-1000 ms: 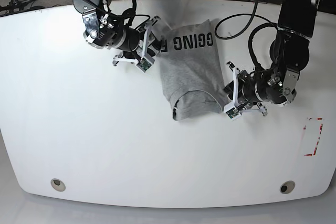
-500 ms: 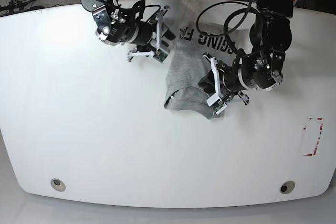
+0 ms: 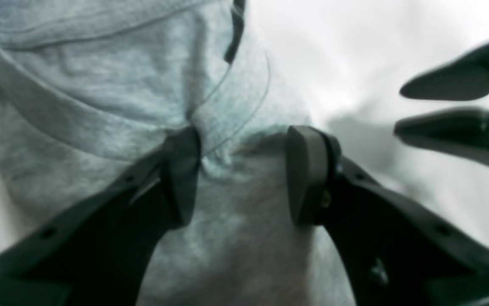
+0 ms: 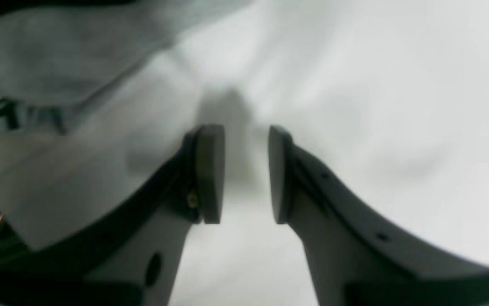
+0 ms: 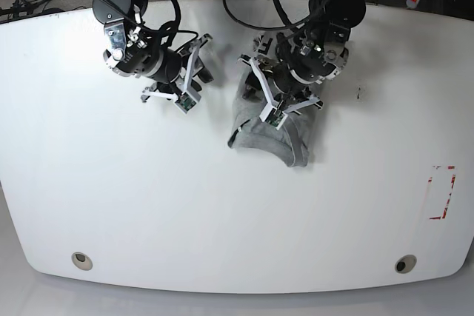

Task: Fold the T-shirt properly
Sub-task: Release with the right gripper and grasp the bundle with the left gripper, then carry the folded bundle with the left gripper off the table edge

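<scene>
The T-shirt (image 5: 270, 137) lies bunched into a small grey heap near the middle of the white worktop (image 5: 148, 205); the left pincer (image 3: 242, 174) hangs over it with jaws spread, cloth between them but not clamped; the right pincer (image 4: 246, 174), parted and empty, sits beside the shirt's edge over bare worktop

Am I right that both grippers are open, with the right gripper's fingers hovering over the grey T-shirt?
Not quite: both are open, but the right gripper hovers over bare white table, as the right wrist view shows. The left gripper is over the T-shirt.
</scene>
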`<state>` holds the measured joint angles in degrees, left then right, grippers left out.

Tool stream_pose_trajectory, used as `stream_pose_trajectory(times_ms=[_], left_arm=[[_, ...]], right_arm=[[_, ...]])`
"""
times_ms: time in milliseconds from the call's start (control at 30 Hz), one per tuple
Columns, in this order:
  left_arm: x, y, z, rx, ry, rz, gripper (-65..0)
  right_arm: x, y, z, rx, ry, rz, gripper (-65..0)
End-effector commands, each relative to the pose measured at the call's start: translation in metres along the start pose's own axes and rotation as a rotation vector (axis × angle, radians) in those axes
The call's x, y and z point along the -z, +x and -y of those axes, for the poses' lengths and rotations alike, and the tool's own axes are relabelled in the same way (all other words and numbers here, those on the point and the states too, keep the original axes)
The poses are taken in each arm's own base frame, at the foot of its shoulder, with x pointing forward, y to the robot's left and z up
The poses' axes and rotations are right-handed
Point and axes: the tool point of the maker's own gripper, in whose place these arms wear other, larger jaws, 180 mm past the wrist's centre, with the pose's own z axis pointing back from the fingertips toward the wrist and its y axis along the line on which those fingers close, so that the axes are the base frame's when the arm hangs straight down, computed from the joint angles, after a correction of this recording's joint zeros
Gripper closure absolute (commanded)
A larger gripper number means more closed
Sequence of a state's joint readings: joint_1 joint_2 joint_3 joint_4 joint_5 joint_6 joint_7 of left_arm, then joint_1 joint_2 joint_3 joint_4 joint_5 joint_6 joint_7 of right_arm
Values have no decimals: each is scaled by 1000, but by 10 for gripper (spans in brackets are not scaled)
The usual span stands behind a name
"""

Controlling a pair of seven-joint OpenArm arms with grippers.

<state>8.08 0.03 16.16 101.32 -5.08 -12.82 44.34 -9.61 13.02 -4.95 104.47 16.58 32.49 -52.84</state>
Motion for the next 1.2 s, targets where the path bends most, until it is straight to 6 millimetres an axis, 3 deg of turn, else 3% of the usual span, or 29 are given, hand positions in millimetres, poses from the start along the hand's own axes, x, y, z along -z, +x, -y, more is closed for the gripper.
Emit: stream_pose_trajectory(times_ms=[0,100,233,333,433,600,733,900,1167], left_arm=[[-4,7,-6,-7,53,61,-306],[-6,-1,-10,-22,94,93,-306],[7,-28,-16,-46,109,42,-306],[10,-39,-40,-56,152,23,-306],[6,-37,-55,-69,184,39,-306],[-23,15,-63,-38,224,186,-307],[-42,28,-66,-29,250,237,-307],[-49,20,-66,-44,264,235,-344],[-53,-1,-100,-146,414,268,-431]], right_arm=[[-8,14,12,4,-28,56,-159],[-15,12,28,23,-67,58,-159],[-17,13,33,26,-78,62,-159],[-18,13,34,25,-80,63,-159],[-18,13,33,24,-80,63,-159],[-18,12,33,26,-79,60,-159],[-18,12,33,26,-79,63,-159],[-18,13,33,25,-79,64,-159],[-17,13,33,26,-79,63,-159]])
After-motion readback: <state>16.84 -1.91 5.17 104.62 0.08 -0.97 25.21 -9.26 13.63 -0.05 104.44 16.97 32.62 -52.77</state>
